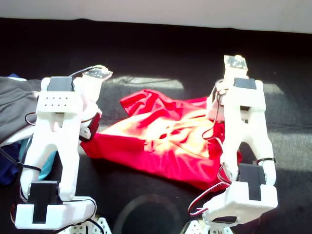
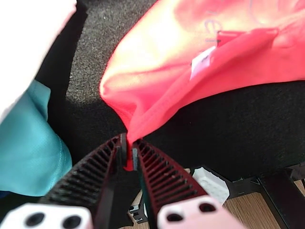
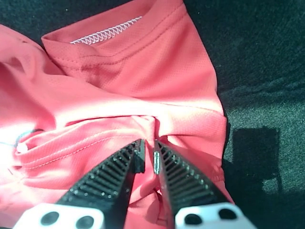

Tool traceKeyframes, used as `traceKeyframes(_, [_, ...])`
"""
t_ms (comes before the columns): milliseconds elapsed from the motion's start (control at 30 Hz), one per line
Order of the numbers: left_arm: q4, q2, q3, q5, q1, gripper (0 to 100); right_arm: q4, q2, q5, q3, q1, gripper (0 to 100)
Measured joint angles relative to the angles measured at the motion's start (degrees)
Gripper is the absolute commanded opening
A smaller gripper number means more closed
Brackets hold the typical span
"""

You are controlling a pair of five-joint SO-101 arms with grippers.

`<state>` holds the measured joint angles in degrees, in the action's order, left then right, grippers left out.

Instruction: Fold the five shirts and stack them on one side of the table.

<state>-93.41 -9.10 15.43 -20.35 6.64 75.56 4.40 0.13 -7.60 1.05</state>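
Note:
A red shirt (image 1: 161, 139) lies crumpled across the middle of the black table, between the two arms. My left gripper (image 2: 127, 149) is shut on a pinch of the red shirt (image 2: 200, 57) at its left edge, and the cloth stretches away from the fingertips. In the high view this gripper (image 1: 92, 129) sits at the shirt's left end. My right gripper (image 3: 148, 155) is shut on a fold of the red shirt (image 3: 133, 81) near its hemmed sleeve opening. In the high view it sits at the shirt's right side (image 1: 217, 129).
A pile of other shirts lies at the table's left: a grey one (image 1: 14, 105), a teal one (image 2: 28, 143) and a dark blue one (image 1: 7, 168). The black table cover (image 1: 161, 53) stretches bare behind the shirt. The table's near edge and wooden floor (image 2: 257, 210) show below.

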Motion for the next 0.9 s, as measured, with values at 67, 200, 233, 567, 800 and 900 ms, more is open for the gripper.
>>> traceKeyframes(67, [0.00, 0.00, 0.00, 0.00, 0.00, 1, 0.00, 0.00, 0.00, 0.00, 0.00, 0.9])
traceKeyframes(200, [0.00, 0.00, 0.00, 0.00, 0.00, 1, 0.00, 0.00, 0.00, -0.09, 0.00, 0.8])
traceKeyframes(233, [0.00, 0.00, 0.00, 0.00, 0.00, 1, 0.00, 0.00, 0.00, -0.09, 0.00, 0.8])
traceKeyframes(567, [0.00, 0.00, -1.05, 0.00, 0.00, 1, 3.43, -8.35, 1.32, 9.67, -2.02, 0.8])
traceKeyframes(800, [0.00, 0.00, 0.09, 0.00, 0.00, 1, 1.23, -7.82, 2.29, -1.85, 2.55, 0.8])
traceKeyframes(900, [0.09, 0.00, 1.76, 0.00, 0.00, 1, -1.58, -7.21, 2.37, -7.91, 5.10, 1.0])
